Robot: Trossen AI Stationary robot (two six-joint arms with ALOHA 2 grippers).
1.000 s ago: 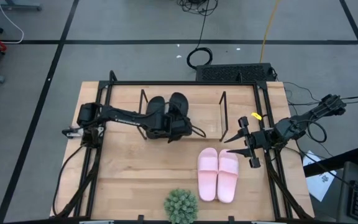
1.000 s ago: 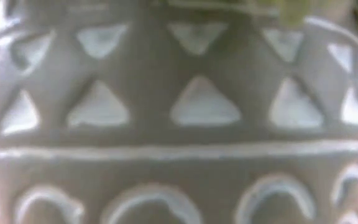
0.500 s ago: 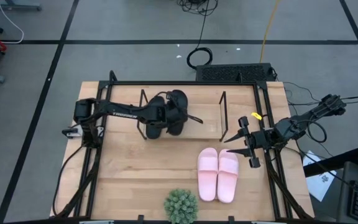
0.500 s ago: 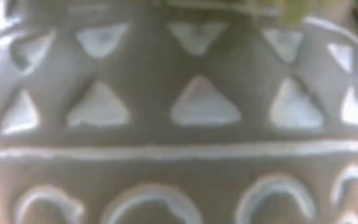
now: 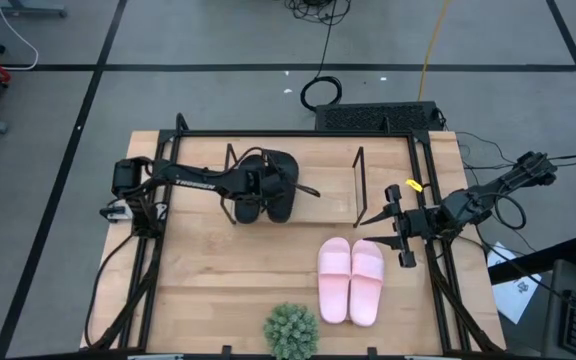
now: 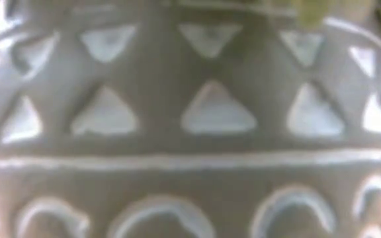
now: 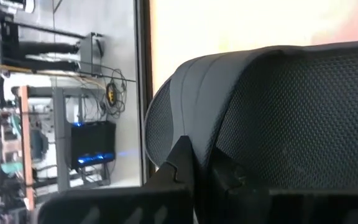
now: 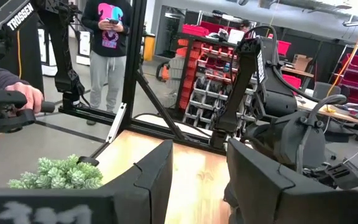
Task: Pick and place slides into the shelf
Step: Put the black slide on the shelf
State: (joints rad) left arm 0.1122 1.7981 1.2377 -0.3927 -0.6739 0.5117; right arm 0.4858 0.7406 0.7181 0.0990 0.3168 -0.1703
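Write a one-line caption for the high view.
Left gripper over black slides on shelf; pink slides wait on table.

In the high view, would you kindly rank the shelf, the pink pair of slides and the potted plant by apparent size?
1. shelf: largest.
2. pink pair of slides.
3. potted plant: smallest, though the picture's bottom edge cuts it off.

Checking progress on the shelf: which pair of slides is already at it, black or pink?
The black pair. It sits between the shelf's wire end frames with the left gripper over it. The pink pair lies on the open tabletop, near the right gripper.
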